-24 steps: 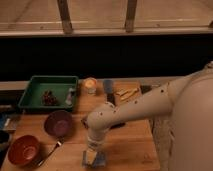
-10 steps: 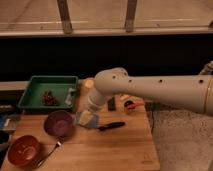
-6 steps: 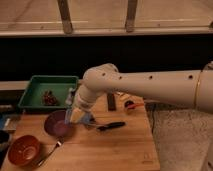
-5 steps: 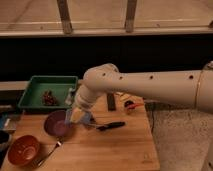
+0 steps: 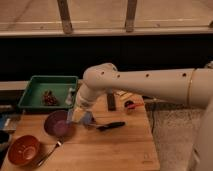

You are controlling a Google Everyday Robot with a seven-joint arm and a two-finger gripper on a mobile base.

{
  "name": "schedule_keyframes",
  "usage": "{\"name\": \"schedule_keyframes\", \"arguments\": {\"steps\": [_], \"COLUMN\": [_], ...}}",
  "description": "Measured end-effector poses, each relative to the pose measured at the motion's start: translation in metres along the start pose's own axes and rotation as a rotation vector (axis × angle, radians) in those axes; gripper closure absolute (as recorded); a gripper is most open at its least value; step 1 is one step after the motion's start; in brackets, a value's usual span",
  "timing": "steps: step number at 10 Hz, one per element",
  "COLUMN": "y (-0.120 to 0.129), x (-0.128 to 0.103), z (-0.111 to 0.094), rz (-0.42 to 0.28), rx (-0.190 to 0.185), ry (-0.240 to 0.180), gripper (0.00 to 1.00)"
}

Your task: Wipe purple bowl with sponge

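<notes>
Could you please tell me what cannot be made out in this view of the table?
1. Camera view: whether the sponge touches the purple bowl; the gripper, at the bowl's right rim, covers the contact.
2. Camera view: what the dark clump in the green tray is; too blurred.
3. Camera view: objects behind the arm; partly hidden by it.
</notes>
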Motion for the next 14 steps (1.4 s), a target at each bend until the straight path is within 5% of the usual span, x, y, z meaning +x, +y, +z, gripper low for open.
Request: {"name": "schedule_keyframes", "arguments": {"steps": [4,7,14], "y": [-0.042,-0.052,-0.036], "x": [-0.015,-0.032,-0.1], "z": [0.057,0.076,0.1], "rz": [-0.02,-0.064,-0.155], "rx": [-0.088,-0.12,-0.086], "ry": [0.036,0.025,-0.189], "gripper": [1.0,1.0,1.0]}}
